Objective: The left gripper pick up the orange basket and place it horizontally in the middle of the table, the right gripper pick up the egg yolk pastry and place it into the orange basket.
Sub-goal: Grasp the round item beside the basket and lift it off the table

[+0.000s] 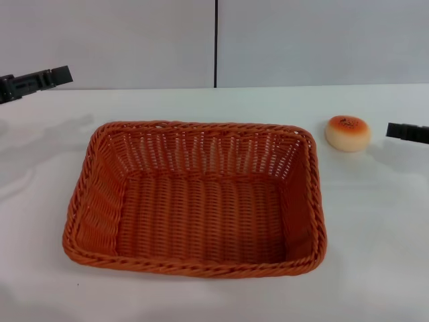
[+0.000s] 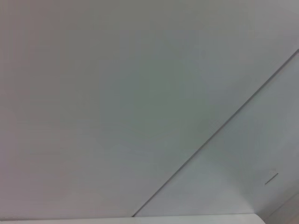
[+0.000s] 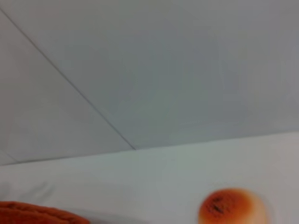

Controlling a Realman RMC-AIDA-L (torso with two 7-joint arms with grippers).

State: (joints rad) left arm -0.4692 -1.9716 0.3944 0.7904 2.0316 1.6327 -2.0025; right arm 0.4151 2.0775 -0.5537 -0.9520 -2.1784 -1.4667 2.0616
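The orange basket [image 1: 194, 198] lies flat and lengthwise across the middle of the table [image 1: 375, 228], with nothing inside it. The egg yolk pastry [image 1: 348, 133] rests on the table just beyond the basket's far right corner. My right gripper [image 1: 407, 131] reaches in from the right edge, a short way right of the pastry and apart from it. In the right wrist view the pastry [image 3: 232, 208] sits close by and a strip of the basket [image 3: 39, 213] shows at the corner. My left gripper [image 1: 37, 80] hangs at the far left, well clear of the basket.
A grey wall with a dark vertical seam [image 1: 216, 43] stands behind the table. The left wrist view shows only that wall and a thin strip of table edge [image 2: 187, 218].
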